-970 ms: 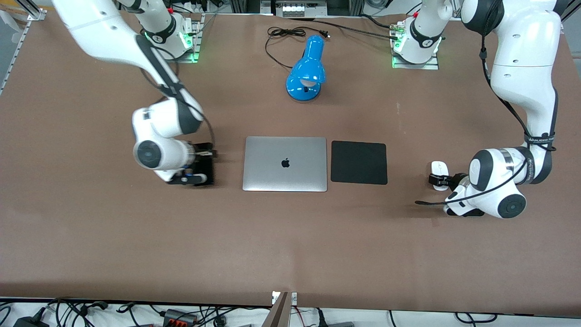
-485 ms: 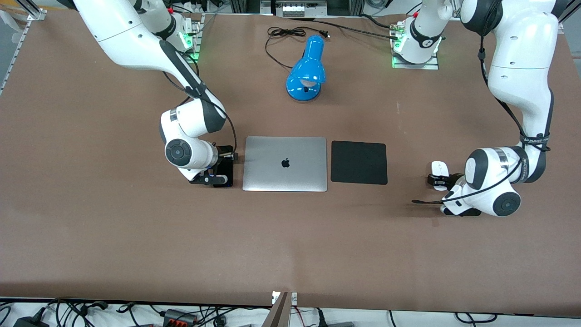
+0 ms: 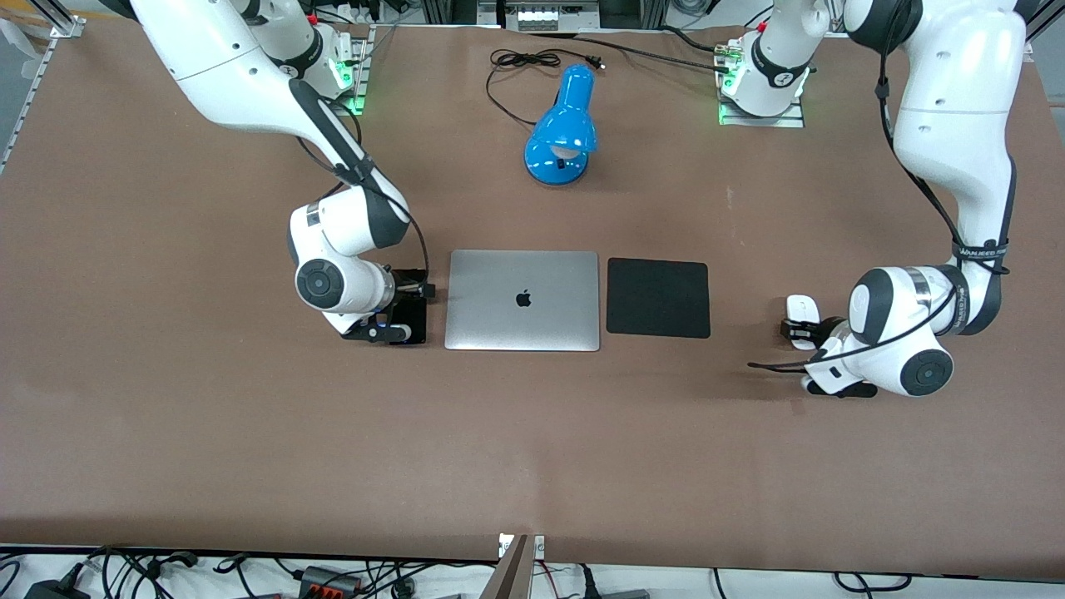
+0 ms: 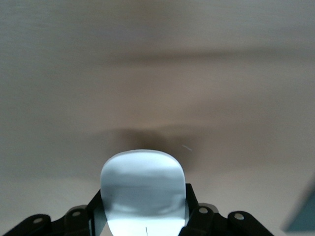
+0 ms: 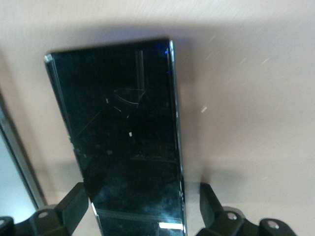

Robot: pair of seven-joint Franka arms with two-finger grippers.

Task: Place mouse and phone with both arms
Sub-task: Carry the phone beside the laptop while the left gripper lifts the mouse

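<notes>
The white oval mouse [image 3: 802,308] is toward the left arm's end of the table, beside the black mouse pad [image 3: 658,297]. My left gripper [image 3: 800,331] is shut on it. In the left wrist view the mouse [image 4: 142,187] fills the gap of the left gripper [image 4: 142,206], with a black finger against each side. Whether it touches the table I cannot tell. The black phone [image 3: 413,326] lies flat on the table right beside the laptop [image 3: 522,299]. My right gripper [image 3: 409,312] stands open around it. In the right wrist view the right gripper [image 5: 141,196] straddles the phone [image 5: 128,128], with a clear gap at one finger.
A closed silver laptop lies mid-table, and its edge [image 5: 10,162] shows in the right wrist view. The mouse pad lies between the laptop and the mouse. A blue desk lamp [image 3: 564,133] and its black cable [image 3: 520,62] lie nearer the arms' bases.
The right arm carried the phone up beside the laptop, then its gripper opened off it. The left gripper closed on the mouse and shifted slightly toward the mouse pad.
</notes>
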